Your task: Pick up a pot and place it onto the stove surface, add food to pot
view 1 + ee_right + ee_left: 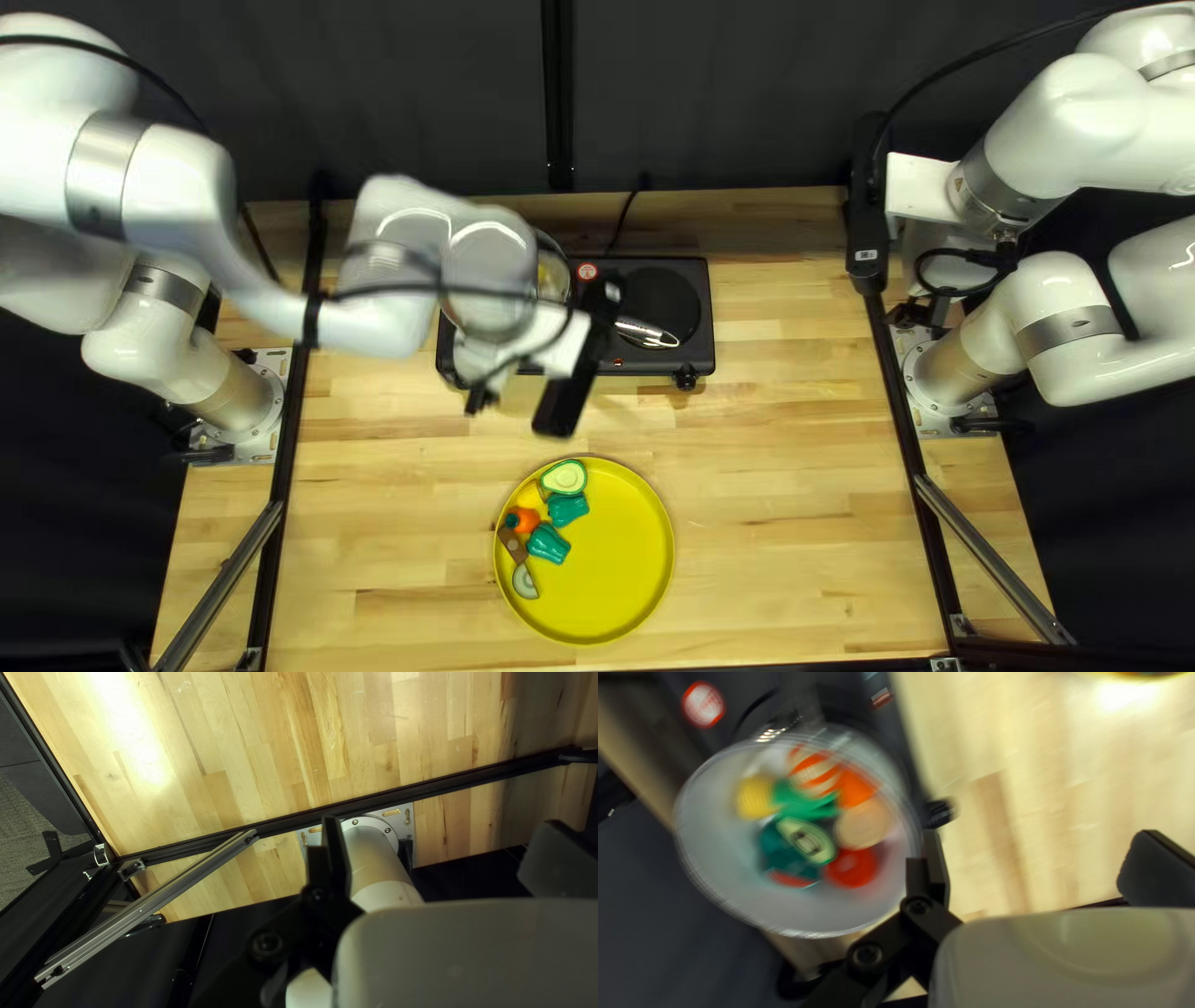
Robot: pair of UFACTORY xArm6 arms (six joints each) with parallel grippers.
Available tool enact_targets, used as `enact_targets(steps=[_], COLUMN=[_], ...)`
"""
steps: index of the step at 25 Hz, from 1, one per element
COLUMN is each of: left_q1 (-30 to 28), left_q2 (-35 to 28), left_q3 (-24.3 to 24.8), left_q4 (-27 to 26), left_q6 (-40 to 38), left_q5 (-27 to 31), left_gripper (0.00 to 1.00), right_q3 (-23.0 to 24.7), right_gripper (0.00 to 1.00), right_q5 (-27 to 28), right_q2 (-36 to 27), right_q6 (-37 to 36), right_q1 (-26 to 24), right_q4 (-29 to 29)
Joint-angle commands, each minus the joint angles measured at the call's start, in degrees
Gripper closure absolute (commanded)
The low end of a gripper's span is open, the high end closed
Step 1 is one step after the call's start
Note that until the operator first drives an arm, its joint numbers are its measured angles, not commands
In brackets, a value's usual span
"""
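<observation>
Wooden table [797, 498] bearing black stove [660, 360], yellow plate [623, 560].

A dark cloth curtain [374, 112] hangs behind the far edge of the pale, striped wooden table [797, 498], whose surface reflects a bright white light [134, 728], while black metal rails [436, 786] run near its two sides, and a speckled grey floor [22, 796], which seems to be carpet, lies beyond.

Ahead of the left jaws: one plate [616, 554], two green peppers [548, 543], one avocado [564, 477], and others unclear. Beside them: one stove [650, 362], one pot [716, 865], its food [806, 806] too blurred to count.
</observation>
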Motion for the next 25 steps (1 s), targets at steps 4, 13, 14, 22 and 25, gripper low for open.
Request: enact_targets(steps=[4,13,14,22,25], left_q1=[-9.54,-8.15,-7.74,-6.36,-5.97], left_q2=[17.14,27.47,28.58,29.12,29.18], left_q3=[-6.63,-10.67,-10.97,-7.99,-6.52], left_q4=[-0.80,-1.42,-1.29,-0.25,0.12], left_q6=[-6.59,-1.67,-0.41,3.66,4.17], left_q5=[-13.92,-20.06,-20.63,-23.01,-24.28], left_gripper=[0.00,0.00,0.00,0.00,0.00], right_q3=[0.00,0.00,0.00,0.00,0.00], right_gripper=[0.00,0.00,0.00,0.00,0.00], right_q5=[0.00,0.00,0.00,0.00,0.00], right_q2=[0.00,0.00,0.00,0.00,0.00], right_q6=[0.00,0.00,0.00,0.00,0.00], right_q1=[0.00,0.00,0.00,0.00,0.00], right_q4=[0.00,0.00,0.00,0.00,0.00])
